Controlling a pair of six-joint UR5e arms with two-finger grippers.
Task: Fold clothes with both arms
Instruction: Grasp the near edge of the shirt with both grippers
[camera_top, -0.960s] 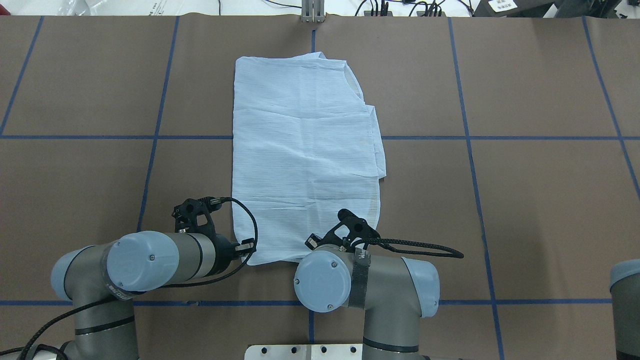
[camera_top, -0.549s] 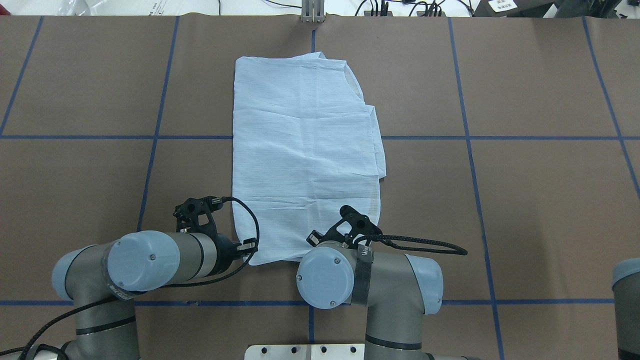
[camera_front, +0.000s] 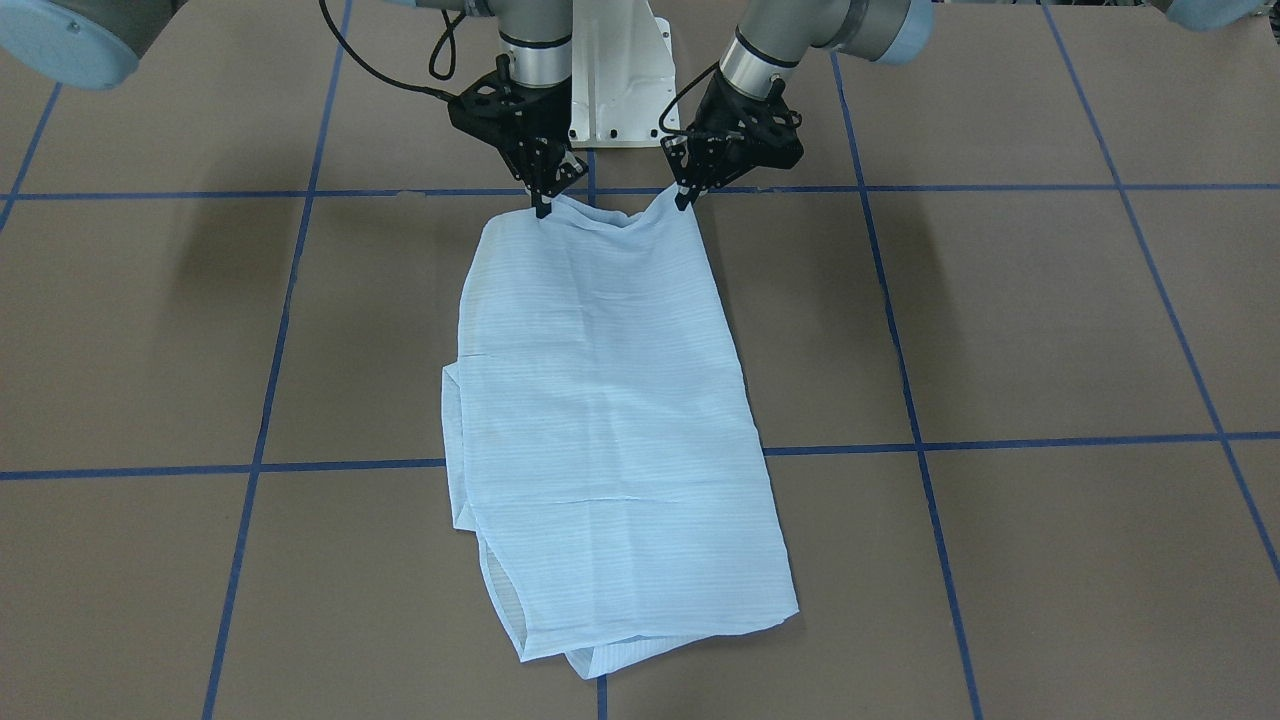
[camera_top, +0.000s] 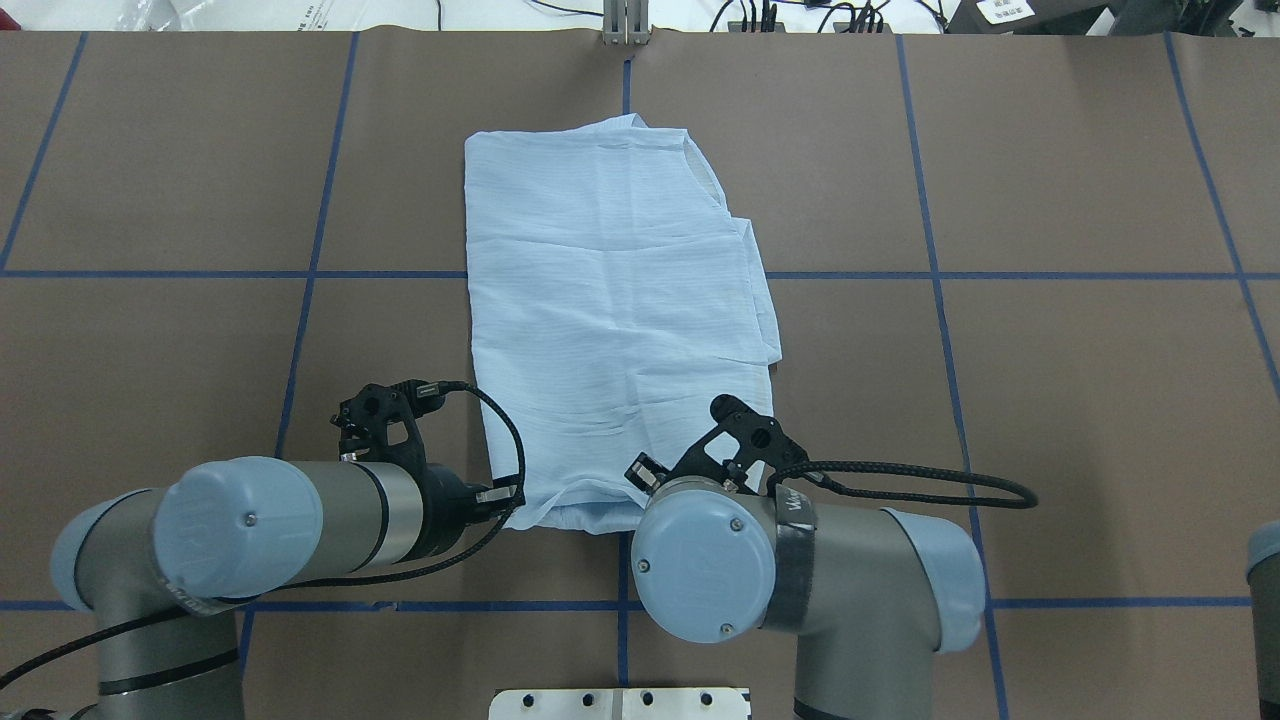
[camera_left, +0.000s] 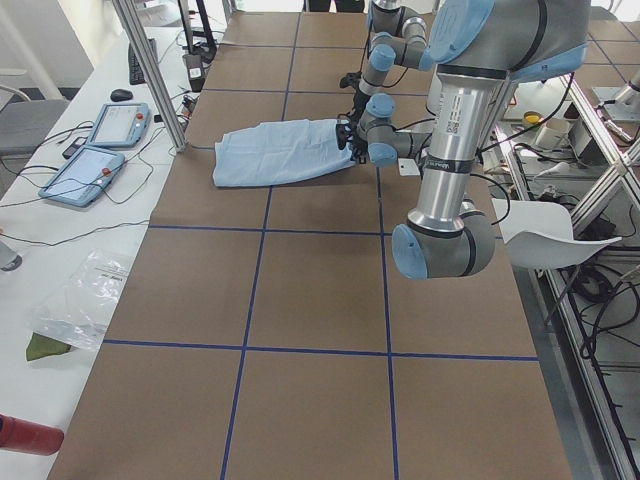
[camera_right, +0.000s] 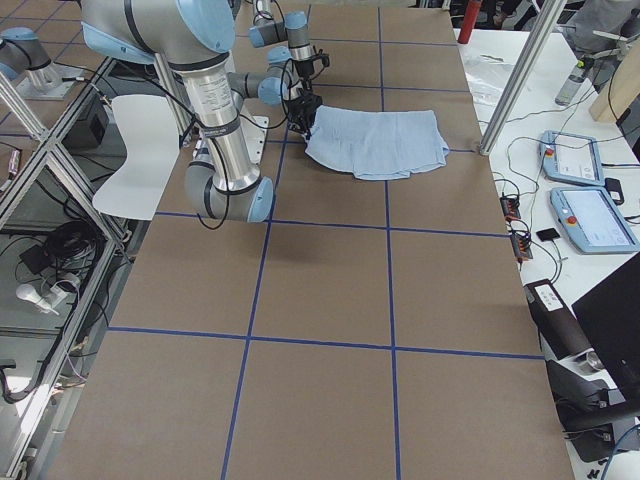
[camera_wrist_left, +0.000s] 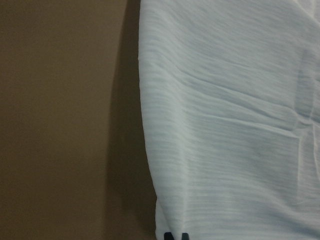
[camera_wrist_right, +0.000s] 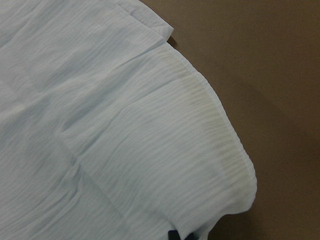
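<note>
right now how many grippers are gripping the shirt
2. The left gripper pinches the robot-side left corner of the shirt; the right gripper pinches its right corner.

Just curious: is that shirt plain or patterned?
Pale blue shirt with fine stripes; clearest in right wrist view.

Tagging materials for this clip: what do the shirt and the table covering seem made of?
The shirt: thin woven cloth, perhaps cotton or a blend, matte pale blue; fine stripes, soft creases, and it sags between its lifted corners. The table covering: matte brown sheet, possibly paper or card; flat, no sheen, exact material unclear.
</note>
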